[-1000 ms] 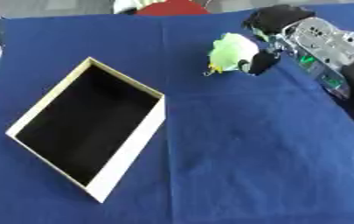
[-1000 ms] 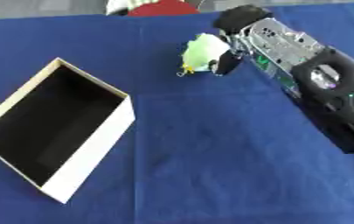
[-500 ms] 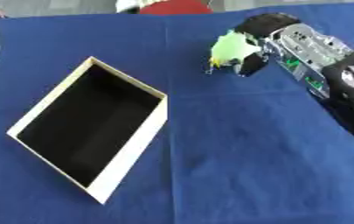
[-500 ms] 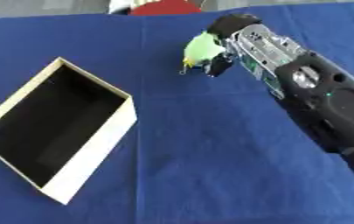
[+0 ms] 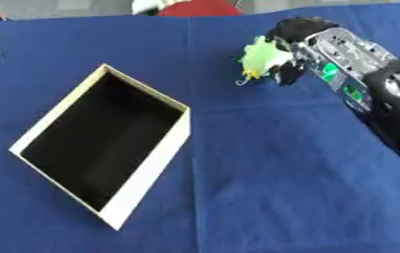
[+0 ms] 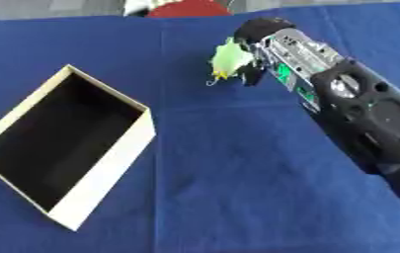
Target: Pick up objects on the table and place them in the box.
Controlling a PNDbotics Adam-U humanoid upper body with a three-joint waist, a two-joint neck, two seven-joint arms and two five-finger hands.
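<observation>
The right hand (image 5: 300,47) reaches across the blue table (image 5: 263,163) and seems to have its fingers curled around a small light-green object (image 5: 259,57) at the far side, though the grip is partly hidden. The open box (image 5: 103,143) lies well apart, toward the left. To do this well, lift the object clear before swinging left, then release it over the dark interior, not the pale rim

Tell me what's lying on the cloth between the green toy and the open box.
Nothing: between the green toy, held in the right hand, and the box the left eye view shows only bare blue cloth.
</observation>
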